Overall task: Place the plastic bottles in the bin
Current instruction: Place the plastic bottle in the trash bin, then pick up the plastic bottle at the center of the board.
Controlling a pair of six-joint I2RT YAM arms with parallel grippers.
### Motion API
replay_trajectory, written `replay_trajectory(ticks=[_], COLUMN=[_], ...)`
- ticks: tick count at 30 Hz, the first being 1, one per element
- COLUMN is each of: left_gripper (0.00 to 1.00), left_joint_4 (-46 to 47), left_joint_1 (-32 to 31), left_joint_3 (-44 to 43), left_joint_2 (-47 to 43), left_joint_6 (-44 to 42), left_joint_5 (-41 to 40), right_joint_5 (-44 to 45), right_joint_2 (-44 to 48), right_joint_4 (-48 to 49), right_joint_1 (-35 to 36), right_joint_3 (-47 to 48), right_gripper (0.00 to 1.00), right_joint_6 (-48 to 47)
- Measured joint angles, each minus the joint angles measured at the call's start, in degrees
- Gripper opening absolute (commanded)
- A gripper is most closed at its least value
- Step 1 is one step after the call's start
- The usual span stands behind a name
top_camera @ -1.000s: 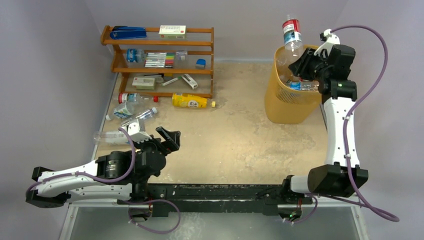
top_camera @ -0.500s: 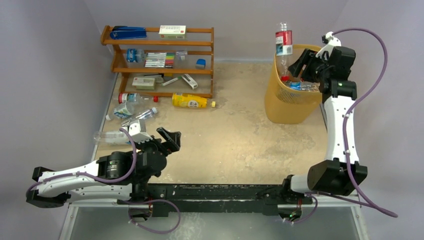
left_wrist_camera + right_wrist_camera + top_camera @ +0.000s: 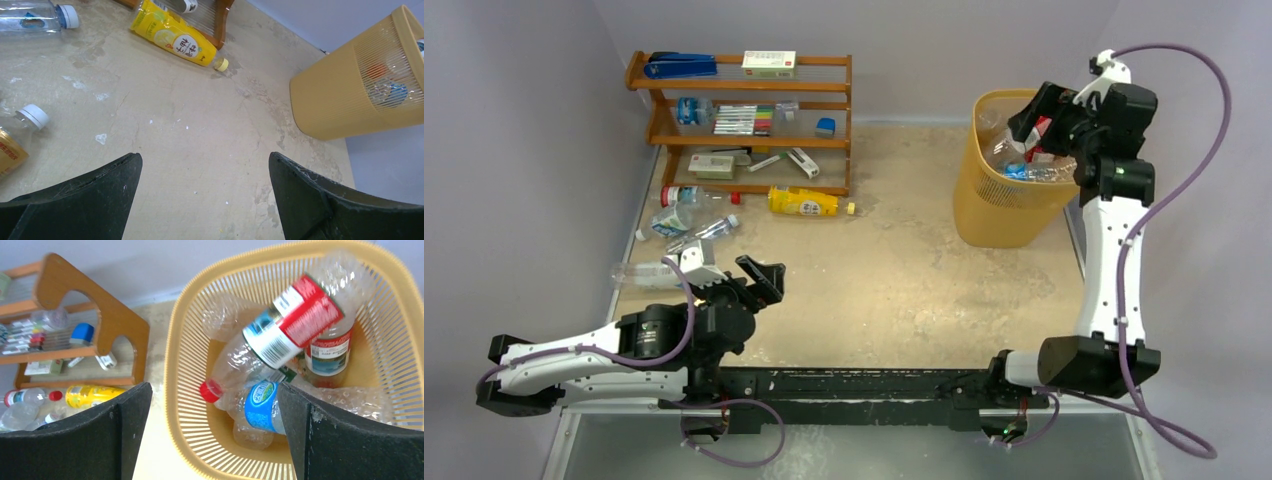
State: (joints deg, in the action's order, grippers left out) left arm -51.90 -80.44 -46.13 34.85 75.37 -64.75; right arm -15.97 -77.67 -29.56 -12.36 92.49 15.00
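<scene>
Plastic bottles (image 3: 255,410) are lying in two places: several are resting inside the yellow bin (image 3: 187,410) at the far right of the bench (image 3: 904,270), a red-labelled bottle (image 3: 300,320) leaning across the top of the pile, while a yellow bottle (image 3: 803,202) and a few clear bottles (image 3: 674,196) are lying on the bench by the wooden shelf (image 3: 744,141). The right fingers (image 3: 125,440) are hanging spread wide over the bin, gripping nothing, and the left fingers (image 3: 95,200) are hovering open and empty above bare bench near the loose bottles.

Brown wooden rack (image 3: 754,142) with blue stapler (image 3: 680,66), marker pens (image 3: 744,120)
</scene>
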Motion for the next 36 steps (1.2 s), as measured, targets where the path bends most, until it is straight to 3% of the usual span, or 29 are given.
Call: replay_trajectory(ticks=[7, 16, 20, 22, 27, 30, 36], left_gripper=[1.00, 0.99, 0.99, 0.99, 0.99, 0.99, 0.99], left_joint_4=[0.5, 1.7, 2.4, 3.0, 4.9, 7.9, 13.2], left_joint_1=[0.0, 0.0, 0.0, 0.0, 0.2, 2.0, 11.3], left_joint_3=[0.0, 0.0, -0.3, -1.2, -6.4, -9.6, -14.0], left_joint_2=[0.2, 3.4, 5.4, 7.2, 15.1, 21.1, 33.6], left_joint_6=[-0.1, -1.1, -1.7, -2.3, -4.8, -7.7, -14.7], left_joint_5=[0.0, 0.0, 0.0, 0.0, 0.1, 1.7, 10.3], right_joint_5=[-0.8, -14.8, -16.7, -16.1, -15.7, -15.4, -15.9], right_joint_2=[5.3, 8.5, 8.5, 8.5, 9.2, 10.9, 16.6], right_joint_4=[-1.0, 3.0, 4.1, 4.9, 8.5, 9.2, 10.6], right_joint_1=[0.0, 1.1, 6.1, 12.0, 24.6, 25.5, 25.5], right_joint_3=[5.2, 0.4, -4.7, -6.7, -12.3, -16.0, -23.6], right_gripper=[1.00, 1.00, 1.00, 1.00, 1.00, 1.00, 1.00], right_joint_6=[0.5, 1.3, 2.4, 2.8, 4.0, 4.1, 4.1])
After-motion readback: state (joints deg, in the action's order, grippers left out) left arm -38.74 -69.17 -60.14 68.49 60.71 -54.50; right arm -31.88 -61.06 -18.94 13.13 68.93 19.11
